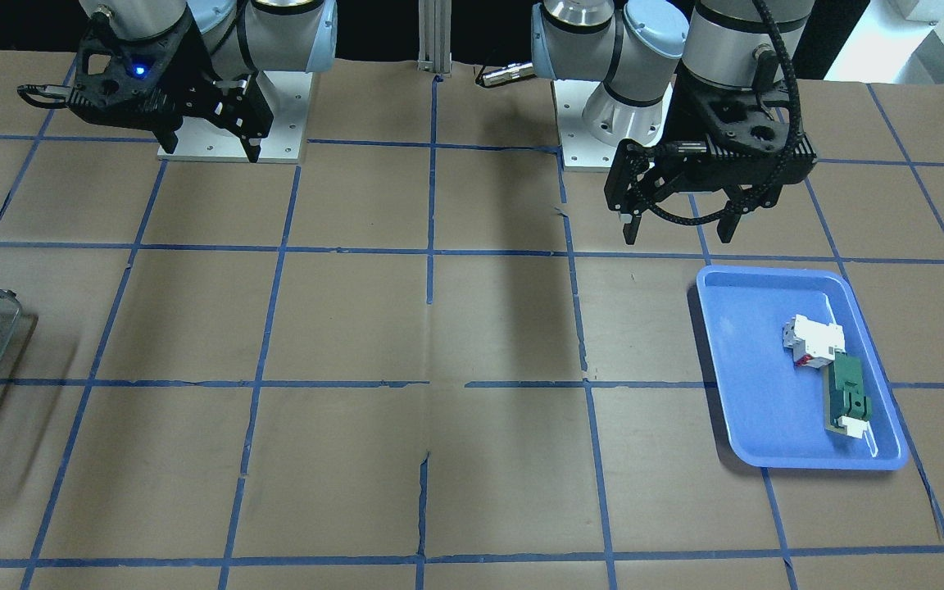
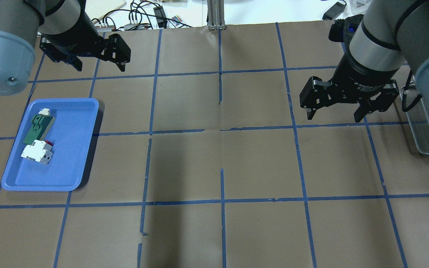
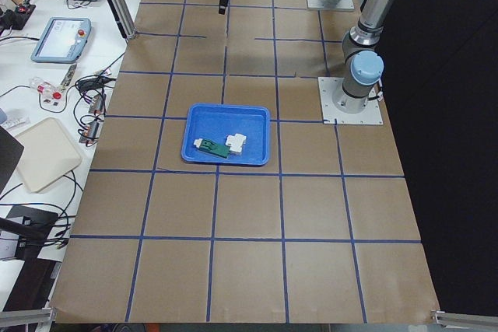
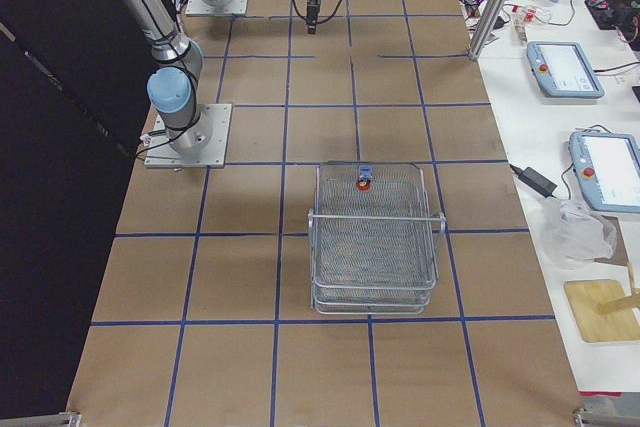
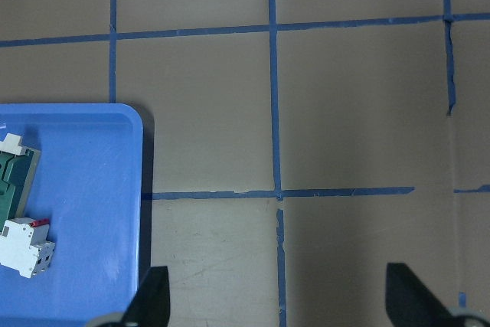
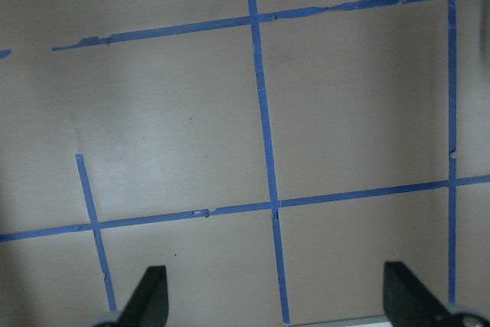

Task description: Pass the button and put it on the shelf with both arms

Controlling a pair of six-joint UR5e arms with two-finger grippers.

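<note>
Blue plastic first: in the overhead view the tray (image 2: pixel 69 149) sits at 9 o'clock on the bench (image 2: pixel 255 160), holding only the white breaker (image 2: pixel 35 153) and the flat green part (image 2: pixel 37 128). The left hand (image 2: pixel 101 67) hangs at 11 o'clock, fingers spread wide with nothing between them. At 2 o'clock the right hand (image 2: pixel 333 117) is likewise spread and empty, just beside the wire shelf (image 4: pixel 372 292) at 3 o'clock.

The button (image 4: pixel 365 179) lies on the shelf's top tier, near the rim at 12 o'clock in the right-side view. I judge the placing done and the step in hand a clean retreat. Raise the right hand straight up before you swing it, and keep its fingers off the wire rim so the rack is not jarred.

The button looks laid on its side, its long axis along 12–6 in that view. The red cap seems to point toward 6 and the blue base toward 12, though it is too small to be sure.
</note>
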